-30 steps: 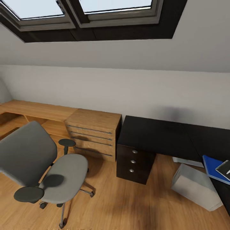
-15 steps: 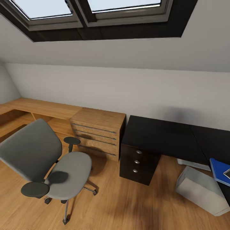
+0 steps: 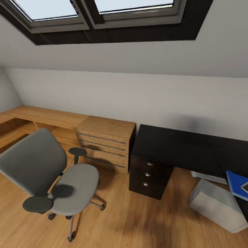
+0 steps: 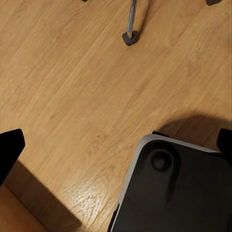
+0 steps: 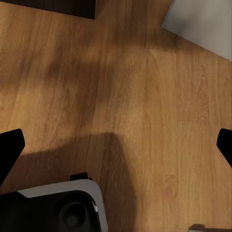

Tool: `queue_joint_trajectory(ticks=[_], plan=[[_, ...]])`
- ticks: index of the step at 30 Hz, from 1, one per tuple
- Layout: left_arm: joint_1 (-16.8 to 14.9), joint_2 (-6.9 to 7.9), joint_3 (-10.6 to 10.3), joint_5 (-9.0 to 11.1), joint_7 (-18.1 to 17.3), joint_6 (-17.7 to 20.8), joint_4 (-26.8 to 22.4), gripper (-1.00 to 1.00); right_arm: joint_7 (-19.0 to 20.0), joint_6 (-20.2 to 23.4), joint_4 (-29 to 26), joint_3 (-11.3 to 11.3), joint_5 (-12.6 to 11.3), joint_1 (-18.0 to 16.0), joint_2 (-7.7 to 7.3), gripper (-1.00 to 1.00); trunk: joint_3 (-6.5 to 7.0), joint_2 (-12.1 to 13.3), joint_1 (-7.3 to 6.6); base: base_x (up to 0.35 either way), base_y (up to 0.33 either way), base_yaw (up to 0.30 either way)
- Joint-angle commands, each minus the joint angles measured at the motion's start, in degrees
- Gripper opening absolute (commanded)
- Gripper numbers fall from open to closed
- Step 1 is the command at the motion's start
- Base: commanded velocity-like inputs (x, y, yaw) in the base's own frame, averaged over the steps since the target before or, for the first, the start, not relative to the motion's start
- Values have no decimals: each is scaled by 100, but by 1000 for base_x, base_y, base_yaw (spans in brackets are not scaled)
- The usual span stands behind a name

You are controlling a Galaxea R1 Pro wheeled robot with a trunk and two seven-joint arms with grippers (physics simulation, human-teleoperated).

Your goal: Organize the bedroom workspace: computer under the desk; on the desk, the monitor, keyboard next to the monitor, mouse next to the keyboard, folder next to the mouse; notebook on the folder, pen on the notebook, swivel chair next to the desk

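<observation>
**Chair step pending: seat bare, folder on desk, robot standing off**

Swivel chair (image 3: 51, 179) at 8 o'clock in head view, well apart from the black desk (image 3: 172, 146). Grey matte shell back, rounded padded seat, two dark oval armrests, thin metal star base on castors; one chrome leg with its castor (image 4: 129, 36) shows in the left wrist view. Seat looks bare.

Blue folder (image 3: 237, 184) at 3–4 o'clock on the desk's right wing, flat and glossy, cut by the frame edge; a dark-covered thing lies on it, likely the notebook, too cropped to be sure. Pale grey boxy computer (image 3: 217, 206) at 4 o'clock, tilted on the floor under the desk's right part. Monitor, keyboard, mouse and pen can't be made out here.

Judgement: folder part seems done; remaining step in hand is bringing the chair next to the desk. Next move calls for driving closer to the chair, getting a hold on the backrest or an armrest, then rolling it toward 3 o'clock. Castors should roll easily on the smooth plank floor (image 5: 145, 96); the chair may swivel when pushed off-centre.

Left gripper (image 4: 116, 145): fingertips at opposite frame edges, spread wide, holding nothing. Right gripper (image 5: 116, 145): same, spread, nothing between.

Surroundings: light-oak drawer chest (image 3: 105, 144) at centre touching the desk's left end, dark three-knob drawer pedestal (image 3: 148, 174) under the desk, skylights (image 3: 93, 10) at 12.
</observation>
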Motion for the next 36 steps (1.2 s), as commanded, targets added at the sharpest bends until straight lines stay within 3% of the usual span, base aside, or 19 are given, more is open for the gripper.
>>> queue_joint_trajectory(ticks=[1, 25, 36], plan=[[-10, 6, -48, 3, 56, -21, -22, 100, -30, -12, 7, 48, -19, -5, -1, 100, -11, -12, 3, 0, 0, 0], [-10, -8, -3, 19, 79, -1, -22, 100, -25, -11, 8, 59, -15, -5, -4, 100, -11, -12, 3, 0, 0, 0], [-10, -31, -4, 9, 55, 0, -30, 100, -21, -14, 0, 73, -15, -4, 133, 100, -11, -12, 3, 0, 0, 0]])
